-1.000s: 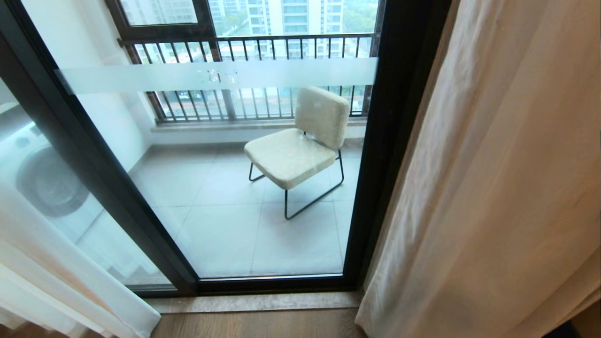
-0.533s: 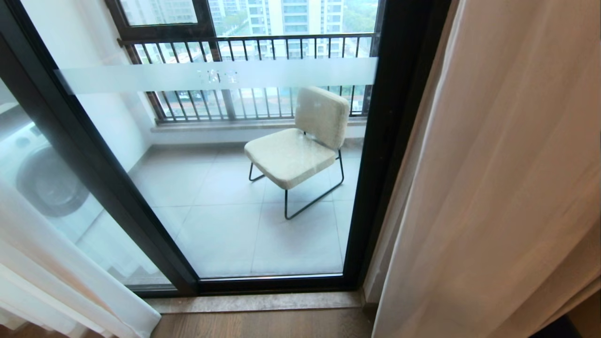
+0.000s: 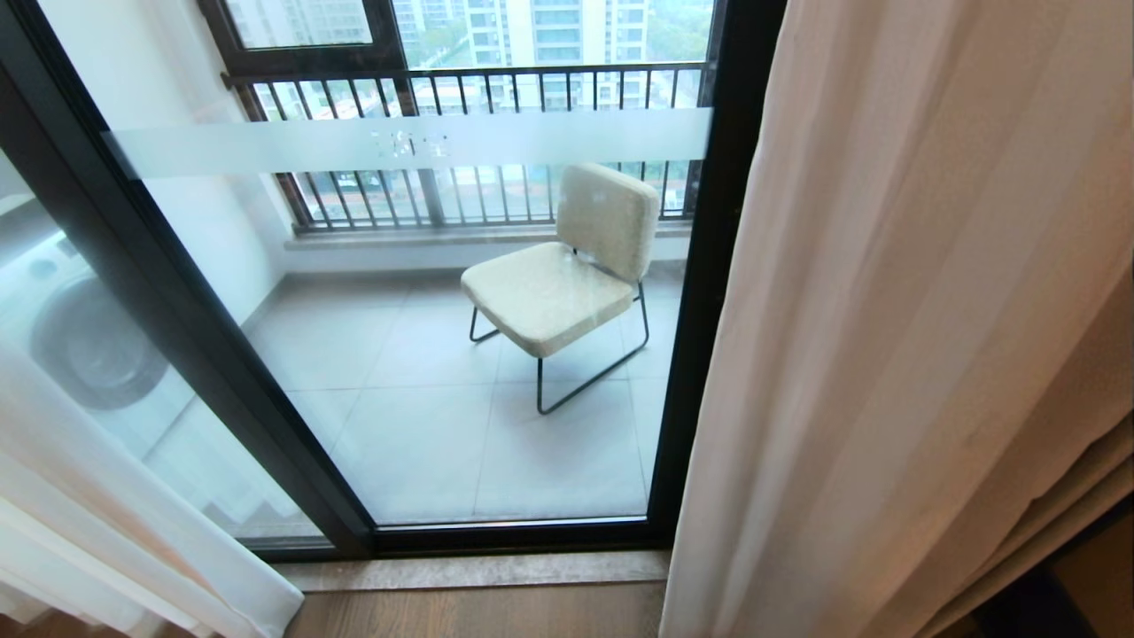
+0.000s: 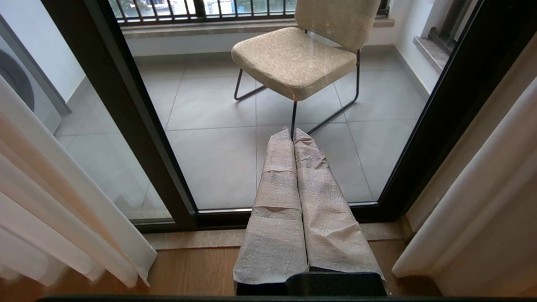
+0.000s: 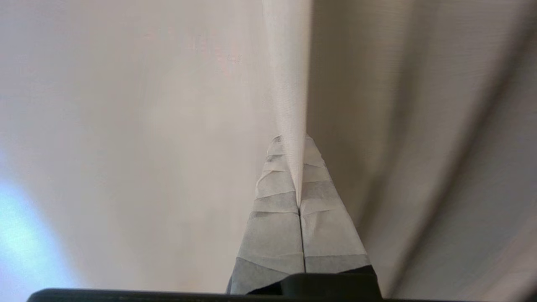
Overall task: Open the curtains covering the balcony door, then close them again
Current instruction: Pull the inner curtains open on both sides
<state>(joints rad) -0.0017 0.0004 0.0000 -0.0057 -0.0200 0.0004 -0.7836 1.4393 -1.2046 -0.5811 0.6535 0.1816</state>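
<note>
Right gripper (image 5: 293,140) is clenched on a fold of the curtains (image 5: 289,63); left gripper (image 4: 292,132) is clenched, holding nothing.

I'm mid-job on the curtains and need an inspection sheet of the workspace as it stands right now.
Surface: wooden floor with a stone threshold at the door.
Job's things: balcony door mostly uncovered; beige curtains hang at the right, overlapping the right frame; white sheer at lower left.
Clutter: nothing seen on the floor indoors.
Grippers: right gripper shut on a fold of curtain fabric; left gripper shut, empty, pointing at the glass, touching nothing.
Cables: nothing seen.
Surroundings: padded chair, railing and washing machine out on the balcony.
</note>
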